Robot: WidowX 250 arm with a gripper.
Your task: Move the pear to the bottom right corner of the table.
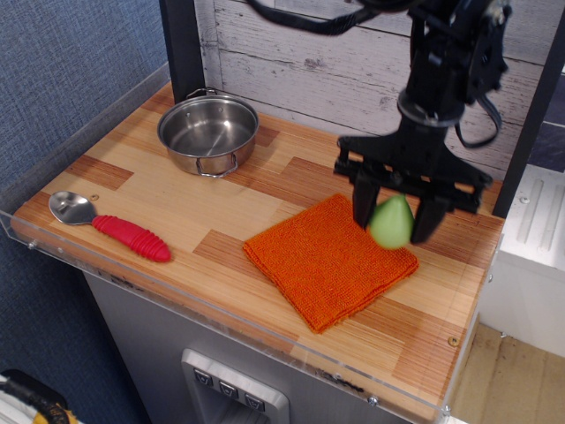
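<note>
The light-green pear [392,222] is held between the two black fingers of my gripper [395,221], lifted above the wooden table [177,203]. The gripper is shut on the pear and hangs over the right edge of the orange cloth [329,260], toward the table's right side. The pear's pointed tip points up between the fingers; its lower body shows below them. The table's bottom right corner [441,389] lies in front of the gripper and a little to its right.
A steel pot [208,132] stands at the back left. A spoon with a red handle [110,226] lies near the front left edge. A clear acrylic rim [265,331] runs along the front. A white plank wall [300,53] and a dark post [181,44] stand behind.
</note>
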